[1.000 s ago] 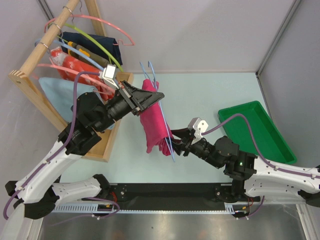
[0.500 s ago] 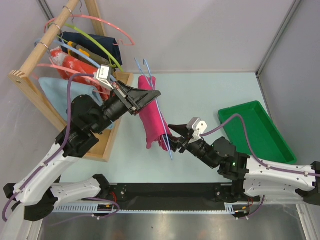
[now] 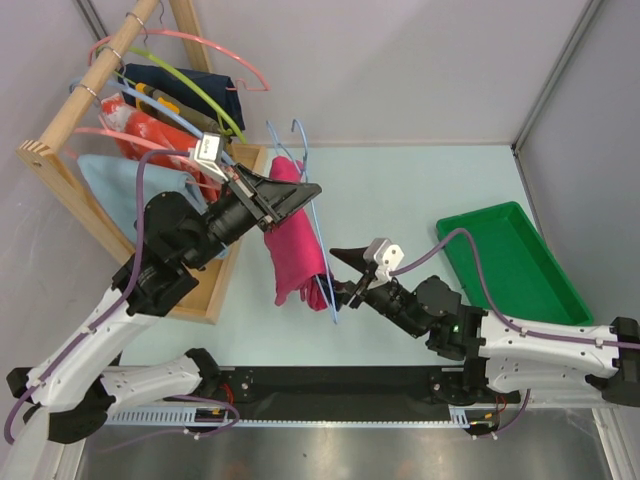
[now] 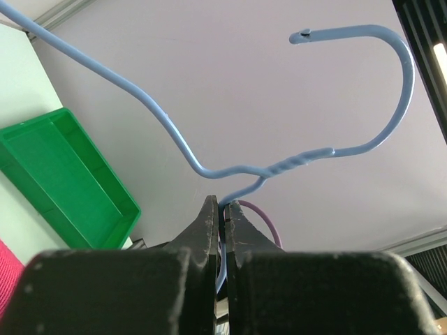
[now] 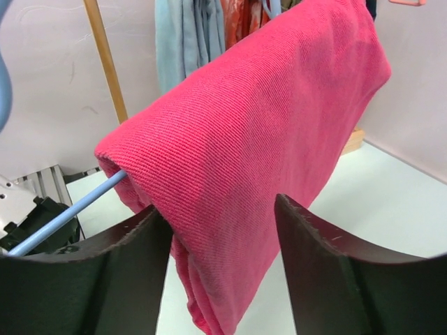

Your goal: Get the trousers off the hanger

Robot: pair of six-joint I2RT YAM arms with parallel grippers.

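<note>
The magenta-pink trousers (image 3: 293,250) hang folded over the bar of the light-blue wire hanger (image 3: 303,140), held in the air over the table. My left gripper (image 3: 303,190) is shut on the hanger's wire just below its twisted neck; in the left wrist view the left gripper (image 4: 225,204) pinches the wire under the hanger's hook (image 4: 391,49). My right gripper (image 3: 335,272) stands open at the trousers' near end. In the right wrist view the trousers (image 5: 258,118) lie between the right gripper's (image 5: 218,206) fingers, the left finger against the cloth, the hanger's bar (image 5: 63,213) poking out.
A wooden rack (image 3: 60,140) at the left carries pink hangers, a lime-green hanger, a pale blue cloth (image 3: 105,185) and a red-orange patterned cloth (image 3: 160,135). A green tray (image 3: 545,275) sits at the right, near the wall.
The left arm has barely moved, but the hanger and trousers have swung a little to the left. The right gripper followed to the left and its jaws opened wider around the trousers' end.
</note>
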